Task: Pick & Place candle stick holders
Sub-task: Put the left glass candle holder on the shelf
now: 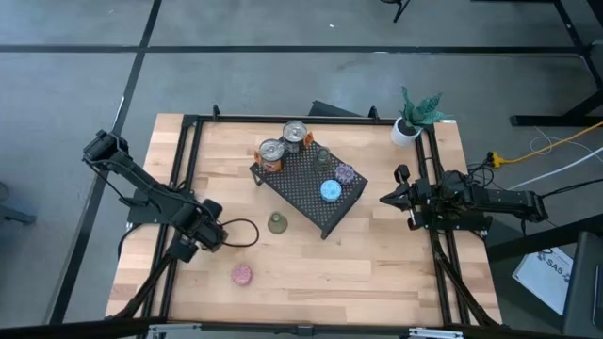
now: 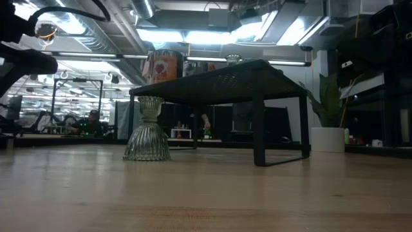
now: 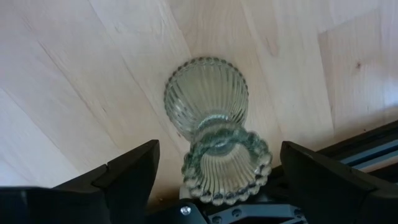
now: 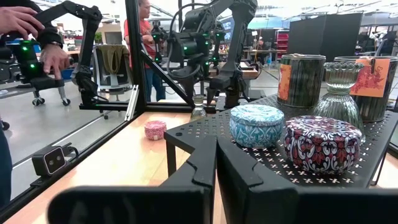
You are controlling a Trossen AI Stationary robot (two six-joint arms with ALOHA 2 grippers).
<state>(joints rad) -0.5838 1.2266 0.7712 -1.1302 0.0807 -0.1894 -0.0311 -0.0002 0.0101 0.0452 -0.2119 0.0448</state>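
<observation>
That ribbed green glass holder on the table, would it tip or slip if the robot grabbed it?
The green glass holder probably stands steady: its flared base is wider than its cup. It looks like glass, so likely hard, breakable and heavy for its size. The ribs may help grip, though the narrow waist could let it twist.

My two arms are matte black, jointed in blocky segments. A black cable loops from the left gripper (image 1: 209,235); its fingers (image 3: 127,177) are broad, angular black wedges, with two silver screws on the mount between them. The right gripper (image 4: 216,163) has flat black fingers with bevelled edges.
</observation>
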